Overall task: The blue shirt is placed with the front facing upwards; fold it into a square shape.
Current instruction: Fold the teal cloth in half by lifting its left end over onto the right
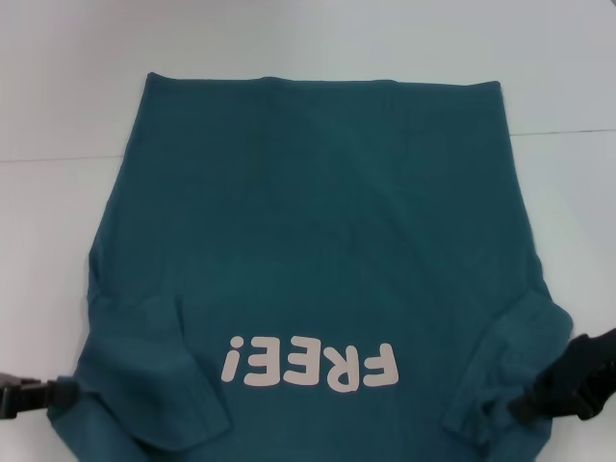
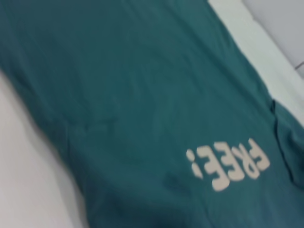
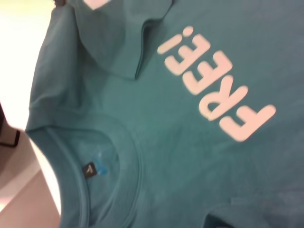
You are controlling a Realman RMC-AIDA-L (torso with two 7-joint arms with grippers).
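The blue shirt [image 1: 318, 221] lies front up on the white table [image 1: 289, 38], hem at the far side and near end held up. Its cream "FREE!" lettering [image 1: 310, 364] reads upside down near the front edge. Both sleeves are folded in over the body, one at the left [image 1: 164, 385] and one at the right [image 1: 510, 356]. My left gripper [image 1: 58, 395] holds the shirt's near left edge, and my right gripper [image 1: 527, 404] holds the shirt at the right sleeve fold. The right wrist view shows the collar [image 3: 109, 142], the dark neck label [image 3: 89, 170] and a folded sleeve [image 3: 118, 38]. The left wrist view shows the shirt body [image 2: 142, 95].
Bare white table surrounds the shirt at the far side and on both flanks [image 1: 48, 241]. A thin seam line crosses the table at the right [image 1: 568, 132]. A dark object shows beyond the table's edge in the right wrist view [image 3: 7, 133].
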